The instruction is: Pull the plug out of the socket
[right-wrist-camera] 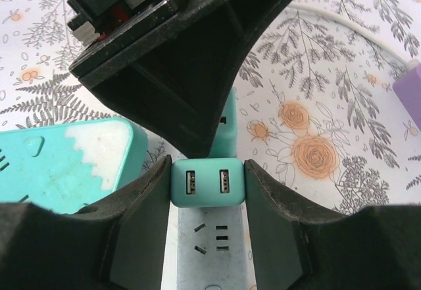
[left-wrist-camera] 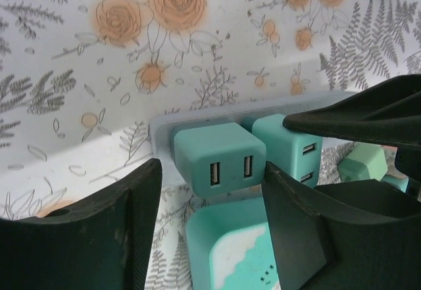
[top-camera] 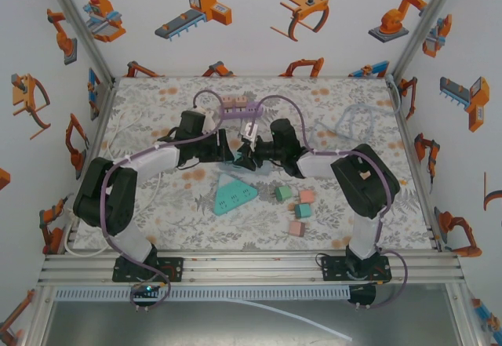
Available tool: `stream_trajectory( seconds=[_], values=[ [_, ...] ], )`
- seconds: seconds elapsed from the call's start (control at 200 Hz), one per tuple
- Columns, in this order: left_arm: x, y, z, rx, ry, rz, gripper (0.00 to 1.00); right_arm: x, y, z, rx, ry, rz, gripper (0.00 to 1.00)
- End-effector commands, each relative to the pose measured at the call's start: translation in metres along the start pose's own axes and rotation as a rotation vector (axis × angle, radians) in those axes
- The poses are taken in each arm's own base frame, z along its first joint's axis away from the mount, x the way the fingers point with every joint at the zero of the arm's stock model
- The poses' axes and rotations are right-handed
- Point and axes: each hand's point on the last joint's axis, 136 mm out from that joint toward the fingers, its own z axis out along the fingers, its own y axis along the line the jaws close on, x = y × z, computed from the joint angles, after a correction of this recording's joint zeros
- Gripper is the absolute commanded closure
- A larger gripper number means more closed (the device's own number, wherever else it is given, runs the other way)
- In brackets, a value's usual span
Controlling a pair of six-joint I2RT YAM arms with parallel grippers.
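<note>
A teal cube-shaped plug (right-wrist-camera: 207,183) with two USB ports on its face is sitting plugged into a pale grey power strip (right-wrist-camera: 210,250), which is lying near the middle of the table. The right gripper (right-wrist-camera: 207,166) is clamping this plug, with both black fingers pressing flat against its sides and the jaws drawn in to the plug's width.

Just beside it on the same strip, a second teal plug (left-wrist-camera: 220,158) of the same shape is standing in its socket. The left gripper (left-wrist-camera: 210,170) is straddling that one with its jaws parted wider than the plug: the right finger is sitting at the plug's edge, while the left finger is standing off with a gap showing, so it is gripping nothing. In the left wrist view, a finger of the right gripper is lying over the top of the first plug.

Near the strip, toward the arms, a teal triangular socket block with a white zigzag top (top-camera: 235,195) is lying flat. To its right, small teal and pink cubes (top-camera: 296,209) are sitting loose on the floral tablecloth (top-camera: 157,220). A lilac power strip (top-camera: 239,111) is lying well apart, toward the back wall.
</note>
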Motion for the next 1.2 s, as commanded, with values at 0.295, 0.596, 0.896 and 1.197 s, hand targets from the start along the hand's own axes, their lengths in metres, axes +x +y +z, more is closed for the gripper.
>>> stream_trajectory(
  seconds=[0.295,0.596,0.896,1.197],
  values=[
    [-0.028,-0.001,-0.07,-0.075,-0.063,0.005,0.26,0.009,0.006,-0.012,-0.025,0.102,-0.25,0.8],
    [-0.034,0.001,-0.031,-0.036,-0.002,-0.008,0.27,0.008,-0.005,-0.01,-0.007,0.18,-0.223,0.49],
    [-0.019,0.016,0.001,-0.073,0.067,-0.024,0.31,0.018,-0.008,0.004,-0.041,0.221,-0.195,0.46],
    [0.003,0.028,0.011,-0.102,0.126,-0.027,0.37,0.034,-0.001,0.012,-0.097,0.26,-0.141,0.56]
  ],
)
